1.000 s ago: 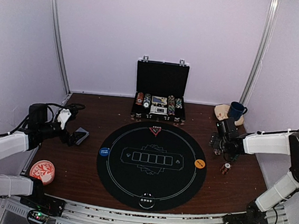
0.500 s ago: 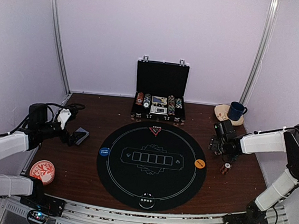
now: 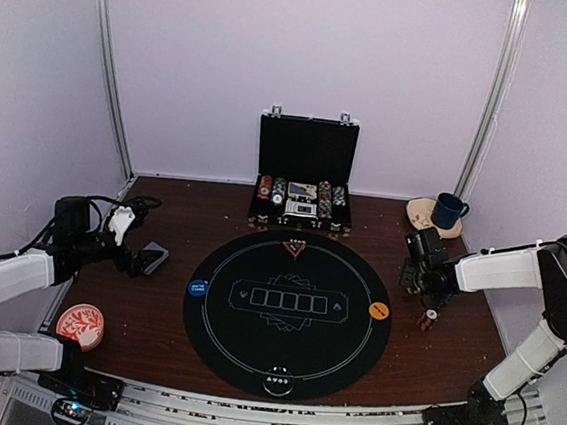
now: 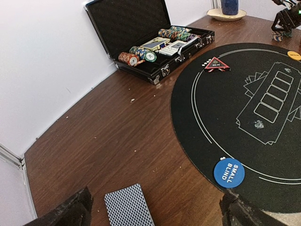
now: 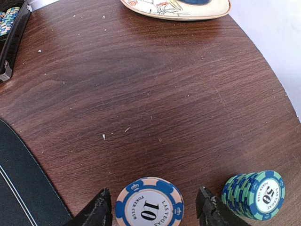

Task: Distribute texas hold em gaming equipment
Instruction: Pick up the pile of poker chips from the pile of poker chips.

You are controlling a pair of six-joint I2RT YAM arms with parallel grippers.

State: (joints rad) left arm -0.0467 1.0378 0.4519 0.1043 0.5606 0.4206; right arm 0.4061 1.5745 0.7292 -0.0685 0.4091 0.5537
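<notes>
- Rightward of the round black felt mat, the right gripper has come down a little since a second ago, and its jaws have drawn closer together; everything else lies as it did
- Right gripper: jaws closing, one finger on each side of a flat-lying white poker chip with blue edge stripes, marked "10"; a narrow gap shows on both sides, so nothing is grasped
- Teal and blue striped-edge chip stack marked "50": tilted on the brown wooden table, just beyond the gripper's outer finger, farther from the mat than the white chip
- Small reddish chip stack: off the mat's right edge, nearer the arm bases than the right gripper
- Left gripper: jaws spread wide and holding nothing, off the mat's left edge
- Grey-blue-backed deck of playing cards: flat on the table between the left fingers, touching neither
- Blue round "SMALL BLIND" disc: on the mat's left rim
- Orange round disc: on the mat's right rim
- Red triangle marker: on the mat's far rim
- Dark round button disc: on the mat's near rim
- Open black briefcase with rows of chips: behind the mat
- Red-and-white patterned round dish: off the mat's near-left side
</notes>
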